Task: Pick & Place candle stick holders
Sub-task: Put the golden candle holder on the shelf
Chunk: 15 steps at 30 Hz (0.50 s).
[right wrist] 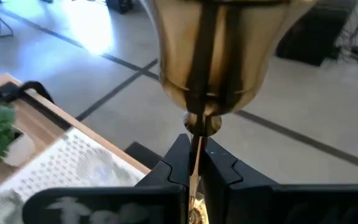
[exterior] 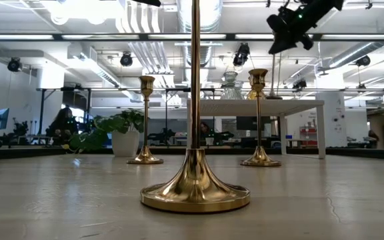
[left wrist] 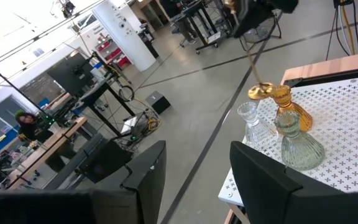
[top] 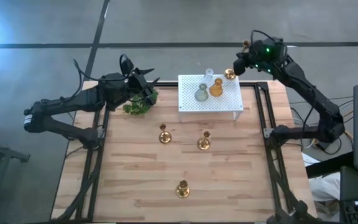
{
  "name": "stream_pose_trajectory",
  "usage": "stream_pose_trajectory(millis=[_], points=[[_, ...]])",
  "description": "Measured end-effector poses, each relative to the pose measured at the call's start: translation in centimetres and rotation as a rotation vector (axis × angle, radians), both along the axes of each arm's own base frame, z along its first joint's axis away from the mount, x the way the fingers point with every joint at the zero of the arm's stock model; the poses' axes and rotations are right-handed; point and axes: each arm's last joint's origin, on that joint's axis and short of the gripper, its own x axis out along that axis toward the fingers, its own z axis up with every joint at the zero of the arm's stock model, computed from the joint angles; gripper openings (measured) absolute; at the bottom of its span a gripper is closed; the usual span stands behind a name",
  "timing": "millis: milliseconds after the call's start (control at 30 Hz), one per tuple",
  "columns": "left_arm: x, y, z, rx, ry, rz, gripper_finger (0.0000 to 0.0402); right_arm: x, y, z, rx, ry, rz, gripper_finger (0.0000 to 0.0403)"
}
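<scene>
The right gripper [right wrist: 194,165] is clamped tight on the slim stem of a gold candlestick [top: 230,73], carrying it in the air just past the far corner of the white perforated stand [top: 225,102]. The candle cup fills the right wrist view, so the piece hangs tilted off upright. Polished metal like this looks stiff and slippery, with the weight down in the base, so a stem grip may let it swing. On the stand sit the amber holder [top: 216,88], pale green holder [top: 202,94] and clear holder [top: 209,74], close together; these look fragile, best taken at the narrow neck. Three more candlesticks stand on the worktop [top: 129,186]: one [top: 163,135], another [top: 204,142], and a nearer one [top: 182,188], well apart. The left gripper [top: 146,92] waits above the plant [top: 138,106], fingers spread, holding nothing
</scene>
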Motion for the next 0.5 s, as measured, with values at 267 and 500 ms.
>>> stream_pose_trajectory(millis=[267,500], points=[[0.0,0.0,0.0,0.000,0.000,0.000,0.0184,-0.8,0.8,-2.1,0.021,-0.031,-0.033,0.0011],[0.0,0.0,0.0,0.000,0.000,0.000,0.0183,-0.1,0.1,-2.6,0.058,-0.016,-0.002,0.0011]])
